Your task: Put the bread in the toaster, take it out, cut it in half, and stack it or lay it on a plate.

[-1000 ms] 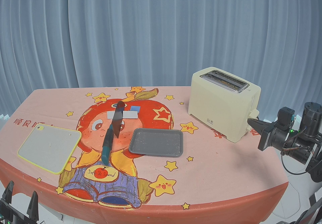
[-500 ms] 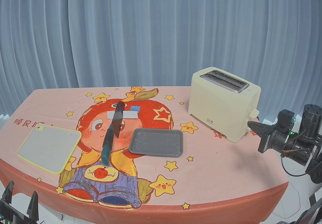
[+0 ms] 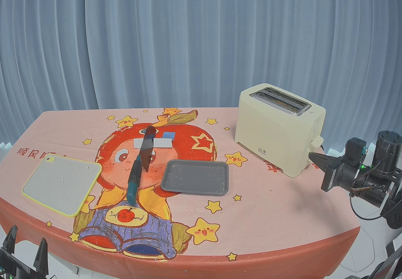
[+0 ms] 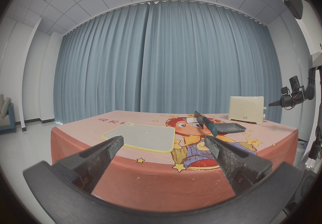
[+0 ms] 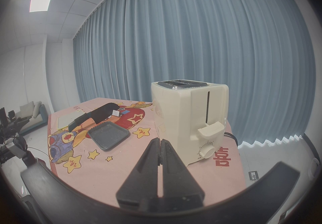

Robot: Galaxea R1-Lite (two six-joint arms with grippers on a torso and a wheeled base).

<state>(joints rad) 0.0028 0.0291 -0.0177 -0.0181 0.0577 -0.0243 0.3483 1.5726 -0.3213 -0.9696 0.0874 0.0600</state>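
Note:
The cream toaster stands at the table's right side, its lever down low on the end facing my right gripper. That gripper is shut with nothing in it and hangs just off the table's right edge, close to the lever end. My left gripper is open, low in front of the table's near left corner. A grey plate lies mid-table. A knife with a teal handle rests beside it. The green-rimmed cutting board lies at the left. The toaster slots look dark inside; no bread is visible.
Small white and blue tags lie behind the knife on the printed tablecloth. A blue curtain hangs behind the table. The toaster's cord shows behind it, by the lever end.
My right gripper has dropped slightly. Nothing on the table has moved.

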